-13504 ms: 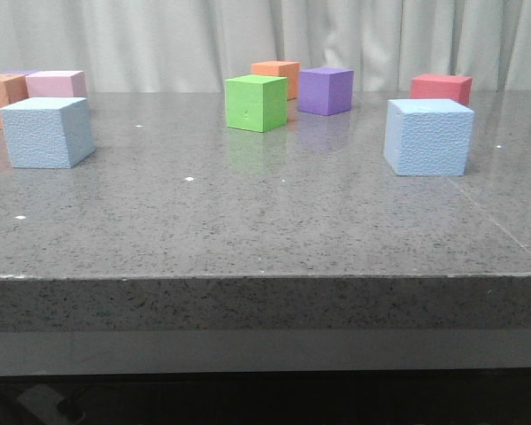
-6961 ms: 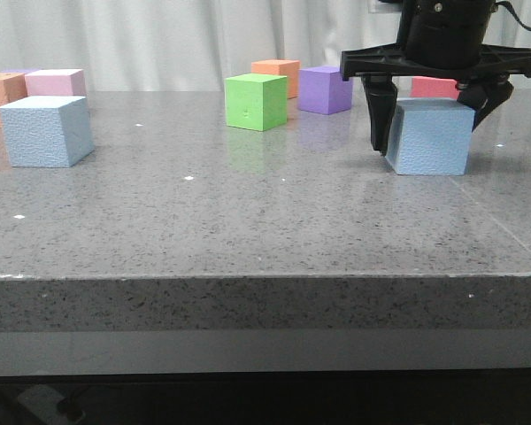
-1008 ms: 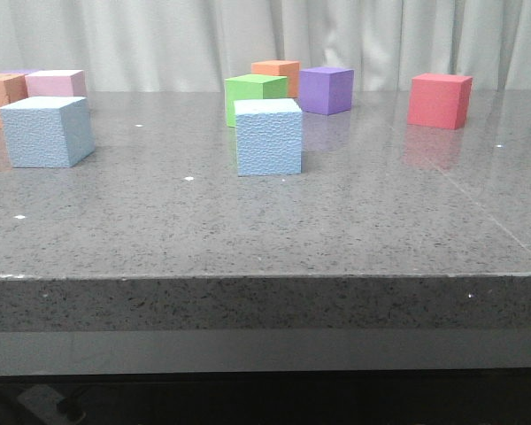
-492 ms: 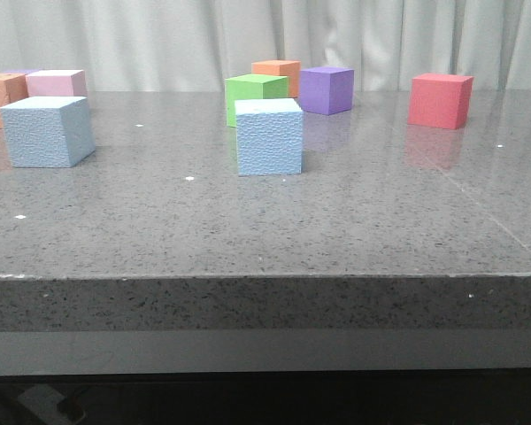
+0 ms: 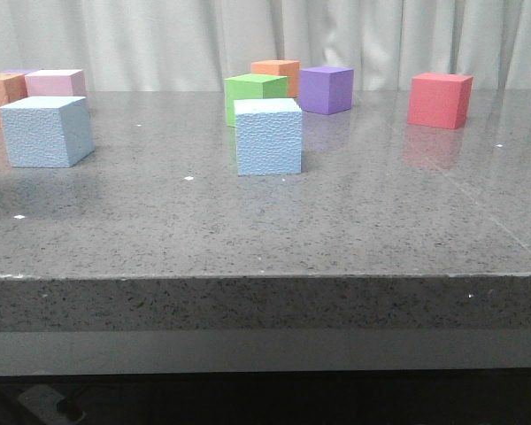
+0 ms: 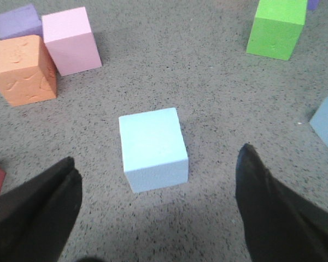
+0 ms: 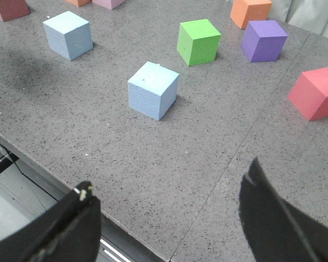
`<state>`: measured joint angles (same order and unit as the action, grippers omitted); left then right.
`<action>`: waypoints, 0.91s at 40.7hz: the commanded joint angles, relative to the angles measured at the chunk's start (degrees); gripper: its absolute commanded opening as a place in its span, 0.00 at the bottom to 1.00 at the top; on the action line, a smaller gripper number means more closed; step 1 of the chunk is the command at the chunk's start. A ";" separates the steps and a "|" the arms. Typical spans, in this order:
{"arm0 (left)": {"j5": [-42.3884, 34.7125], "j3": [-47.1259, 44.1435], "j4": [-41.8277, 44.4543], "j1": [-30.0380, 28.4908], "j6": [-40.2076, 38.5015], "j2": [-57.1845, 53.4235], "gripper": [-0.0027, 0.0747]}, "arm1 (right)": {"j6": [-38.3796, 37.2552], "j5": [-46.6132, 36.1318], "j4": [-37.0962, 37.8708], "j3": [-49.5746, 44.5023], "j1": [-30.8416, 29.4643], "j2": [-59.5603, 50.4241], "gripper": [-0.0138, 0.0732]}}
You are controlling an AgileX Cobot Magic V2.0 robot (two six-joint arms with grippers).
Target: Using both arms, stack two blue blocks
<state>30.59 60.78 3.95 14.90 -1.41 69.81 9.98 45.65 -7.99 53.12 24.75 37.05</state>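
I have two blue blocks on the table (image 5: 354, 230), well apart. In the front view one sits at the left edge of the frame (image 5: 47, 131), the other near the centre (image 5: 268, 136), just in front of the green cube (image 5: 252, 88). Neither arm shows in that view.

My left gripper (image 6: 156, 215) hangs high and tilted, short of the left block (image 6: 152, 148) on its near side, fingers spread wide, nothing between them. In the left wrist view the block lies in the middle of the frame, straight ahead of the gap and roughly centred between the two fingers, its faces turned slightly off their line. It's a cube, so no long axis to worry about.

My right gripper (image 7: 169, 229) is also wide and empty, sitting high and back over the table's near edge; the centre block (image 7: 153, 90) is far from it.

Left arm is clearly nearer its block. I judge a move forward over the block, tipping downward, is what the grasp needs before the drop.
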 commanded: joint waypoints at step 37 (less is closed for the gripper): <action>9.58 26.10 7.09 -0.74 -13.42 28.01 0.78 | 0.53 -3.68 0.26 1.25 -0.28 -0.02 0.78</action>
<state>41.92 84.86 10.35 14.31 -14.00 99.50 9.98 45.65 -7.99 53.12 24.75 37.05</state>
